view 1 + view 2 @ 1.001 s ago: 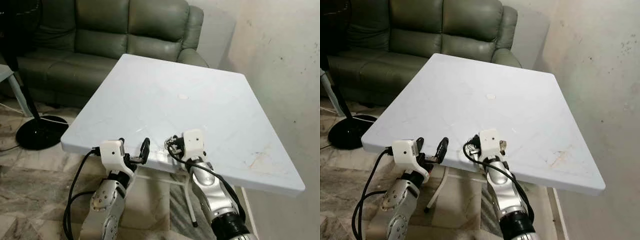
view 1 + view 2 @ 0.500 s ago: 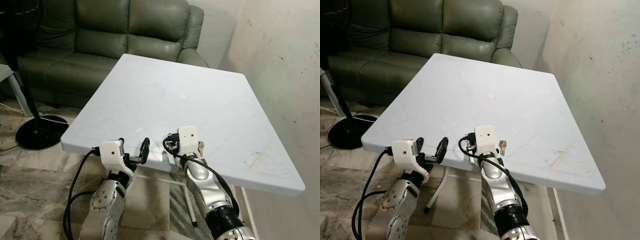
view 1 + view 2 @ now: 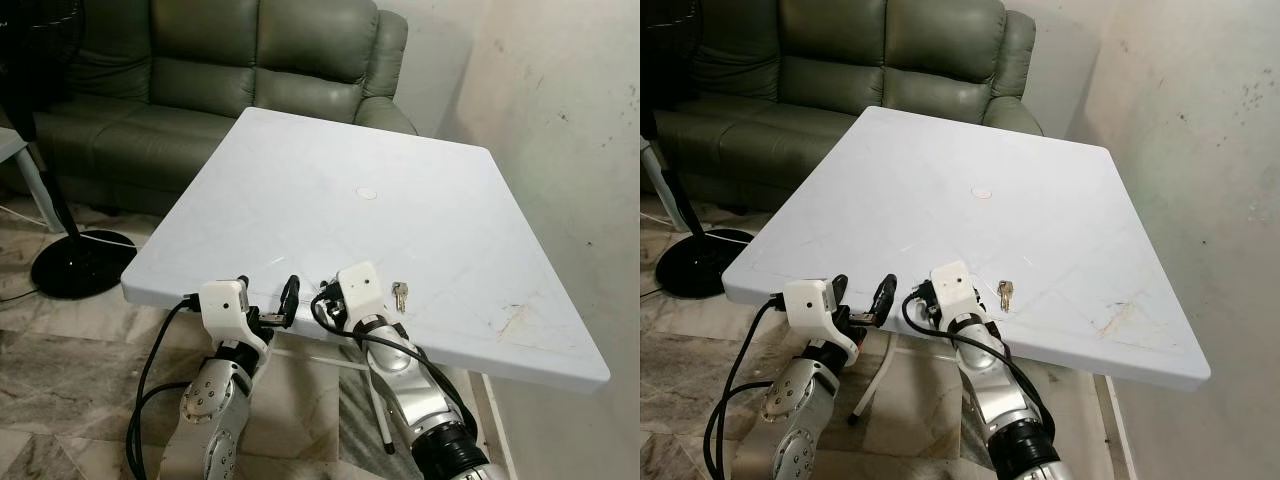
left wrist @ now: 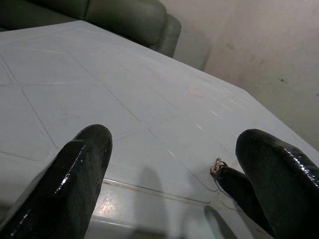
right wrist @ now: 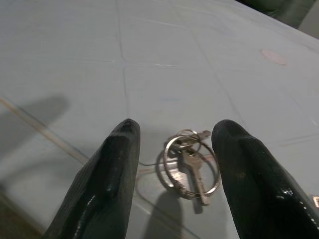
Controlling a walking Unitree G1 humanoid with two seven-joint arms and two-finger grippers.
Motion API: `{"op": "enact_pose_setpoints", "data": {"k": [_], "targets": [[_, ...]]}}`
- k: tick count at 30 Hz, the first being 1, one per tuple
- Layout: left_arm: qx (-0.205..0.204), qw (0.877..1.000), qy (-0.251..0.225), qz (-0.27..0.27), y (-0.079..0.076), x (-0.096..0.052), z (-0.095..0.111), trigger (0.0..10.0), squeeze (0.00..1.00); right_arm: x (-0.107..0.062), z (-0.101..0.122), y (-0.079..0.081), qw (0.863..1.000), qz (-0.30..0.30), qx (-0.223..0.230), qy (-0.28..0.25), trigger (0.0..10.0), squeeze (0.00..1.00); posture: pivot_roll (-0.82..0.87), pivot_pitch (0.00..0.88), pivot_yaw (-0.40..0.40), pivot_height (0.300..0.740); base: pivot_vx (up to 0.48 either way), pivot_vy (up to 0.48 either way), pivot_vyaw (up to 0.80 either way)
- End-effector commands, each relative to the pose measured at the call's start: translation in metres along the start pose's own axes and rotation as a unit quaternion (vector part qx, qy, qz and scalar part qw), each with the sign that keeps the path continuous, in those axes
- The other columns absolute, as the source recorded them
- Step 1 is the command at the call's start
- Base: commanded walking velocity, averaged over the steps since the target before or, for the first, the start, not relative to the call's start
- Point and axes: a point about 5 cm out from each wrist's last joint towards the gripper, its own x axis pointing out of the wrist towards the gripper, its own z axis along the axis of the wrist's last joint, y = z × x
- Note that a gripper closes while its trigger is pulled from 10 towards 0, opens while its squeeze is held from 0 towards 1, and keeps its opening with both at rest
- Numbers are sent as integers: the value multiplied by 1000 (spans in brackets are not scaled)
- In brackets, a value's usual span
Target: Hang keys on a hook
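Observation:
A small bunch of silver keys on a ring lies flat on the white table, close to its near edge. In the right wrist view the keys rest on the tabletop just ahead of my right gripper, whose black fingers stand open on either side and do not touch them. From the head, the right wrist's white block sits just left of the keys. My left gripper hovers open at the table's near edge, holding nothing.
A green sofa stands behind the table. A black fan base sits on the tiled floor at the left. A pale wall runs close along the table's right side. A small round mark is on the tabletop.
My right wrist has swung left along the near edge. The keys, hidden by it before, now lie uncovered to its right. The left arm has not moved.

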Motion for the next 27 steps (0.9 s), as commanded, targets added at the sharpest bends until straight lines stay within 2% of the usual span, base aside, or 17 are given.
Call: {"op": "enact_pose_setpoints", "data": {"k": [1, 7, 8, 10, 18, 24, 27], "targets": [[-24, 1000, -6, -12, -16, 3, 1, 10000, 0, 0, 2, -1, 1000, -1, -9, -1, 10000, 0, 48, 50, -143, 740, 0, 0, 0], [-25, 1000, -5, -11, -16, 3, 1, 10000, 0, 2, 4, 3, 1000, 4, -5, 6, 10000, 0, 48, 55, -142, 740, 0, 0, 0], [-25, 1000, -4, -10, -15, 2, 0, 10000, 0, 5, 5, 3, 1000, 5, 16, 10, 10000, 0, 47, 57, -142, 740, 0, 0, 0], [-25, 1000, -3, -9, -15, 2, 0, 10000, 0, 6, 6, 3, 1000, 7, 25, 12, 10000, 0, 47, 57, -142, 740, 0, 0, 0], [-26, 1000, 4, 0, -15, 2, -1, 10000, 0, 14, 16, 4, 992, 14, 122, 25, 10000, 0, 46, 59, -142, 740, 0, 0, 0], [-26, 1000, 8, 6, -15, 2, -2, 10000, 0, 17, 16, 3, 990, 11, 134, 33, 10000, 0, 48, 62, -142, 740, 0, 0, 0], [-25, 1000, 8, 9, -14, 2, -2, 10000, 0, 16, 12, 5, 991, 14, 123, 42, 10000, 0, 48, 64, -142, 740, 0, 0, 0]]}}
